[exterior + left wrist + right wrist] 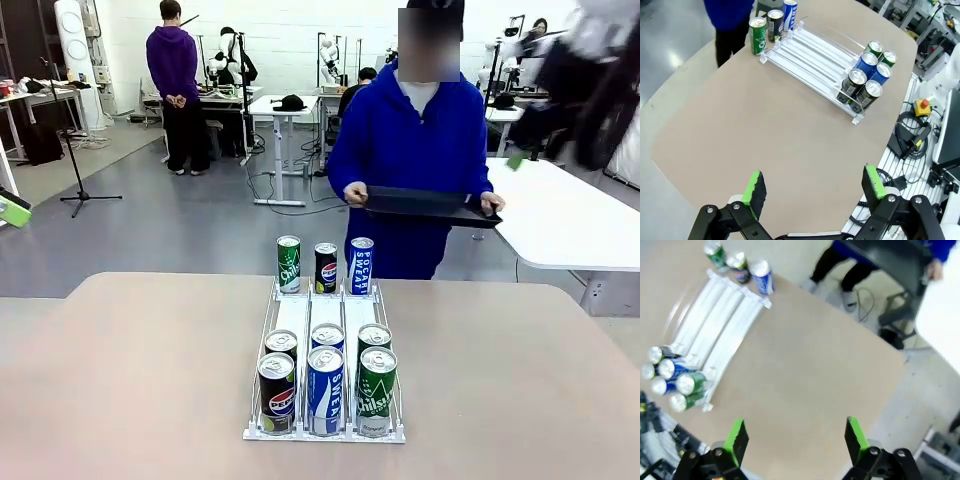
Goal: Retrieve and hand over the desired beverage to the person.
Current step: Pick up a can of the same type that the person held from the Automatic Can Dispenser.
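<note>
A clear plastic rack [300, 315] lies in the middle of the table. Three cans stand at its far end: a green one [289, 264], a dark Pepsi [326, 267] and a blue Pocari Sweat [361, 265]. Several more cans crowd its near end, with a Pepsi [277, 392], a blue can [325, 390] and a green can [377, 391] in front. The person [410, 140] in a blue hoodie stands beyond the table holding a black tray [425, 205]. My left gripper [812, 187] hangs open high above the table's left part. My right gripper [796, 435] is open above the right part, blurred.
The tan table [520, 380] has wide bare stretches on both sides of the rack. A white table [570, 215] stands at the back right. Cables and an emergency-stop box [922, 106] lie on a white ribbed platform off the table's near edge. Other people stand far back.
</note>
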Controlling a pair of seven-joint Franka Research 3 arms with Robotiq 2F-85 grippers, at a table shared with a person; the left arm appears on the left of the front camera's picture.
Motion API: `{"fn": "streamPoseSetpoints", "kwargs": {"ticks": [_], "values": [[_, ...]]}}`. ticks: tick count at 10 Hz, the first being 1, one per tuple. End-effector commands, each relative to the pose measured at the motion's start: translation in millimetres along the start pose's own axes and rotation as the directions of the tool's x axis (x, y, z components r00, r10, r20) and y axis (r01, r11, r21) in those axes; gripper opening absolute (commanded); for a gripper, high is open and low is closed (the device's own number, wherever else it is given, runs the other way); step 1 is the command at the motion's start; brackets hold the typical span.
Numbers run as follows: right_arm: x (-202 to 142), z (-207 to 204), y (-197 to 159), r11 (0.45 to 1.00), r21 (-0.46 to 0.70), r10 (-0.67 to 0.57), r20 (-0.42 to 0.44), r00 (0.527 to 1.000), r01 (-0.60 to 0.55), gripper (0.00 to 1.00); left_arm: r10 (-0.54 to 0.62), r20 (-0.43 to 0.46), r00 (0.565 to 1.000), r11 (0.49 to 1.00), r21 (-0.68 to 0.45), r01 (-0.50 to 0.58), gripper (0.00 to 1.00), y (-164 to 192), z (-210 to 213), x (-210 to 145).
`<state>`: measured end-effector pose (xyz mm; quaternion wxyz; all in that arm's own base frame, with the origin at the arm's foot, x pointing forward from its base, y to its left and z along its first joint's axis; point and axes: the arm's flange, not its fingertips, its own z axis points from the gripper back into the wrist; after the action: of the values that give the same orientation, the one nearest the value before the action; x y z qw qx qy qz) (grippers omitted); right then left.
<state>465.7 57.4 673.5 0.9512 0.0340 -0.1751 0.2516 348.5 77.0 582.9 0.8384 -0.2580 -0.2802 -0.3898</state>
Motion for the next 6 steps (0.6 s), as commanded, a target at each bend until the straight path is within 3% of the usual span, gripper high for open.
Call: {"fn": "streamPoseSetpoints", "kwargs": {"ticks": [1, 3, 6], "values": [[-86.8, 29.0, -24.0, 0.992, 0.019, -0.125, 0.059, 0.990, 0.124, 1.00, -0.019, 0.031, 0.999, 0.997, -0.071, 0.022, 1.00, 10.2, 13.7, -2.2], [-134.0, 48.5, -55.5, 0.975, 0.101, -0.210, 0.136, 0.968, 0.198, 1.00, 0.000, 0.051, 0.999, 0.994, -0.110, 0.006, 1.00, 21.6, 23.1, -2.2], [-178.8, 63.9, -67.2, 0.970, 0.192, -0.193, 0.246, 0.950, 0.147, 1.00, 0.049, 0.127, 0.991, 0.992, -0.120, -0.034, 1.00, 28.6, 42.6, -14.4]]}}
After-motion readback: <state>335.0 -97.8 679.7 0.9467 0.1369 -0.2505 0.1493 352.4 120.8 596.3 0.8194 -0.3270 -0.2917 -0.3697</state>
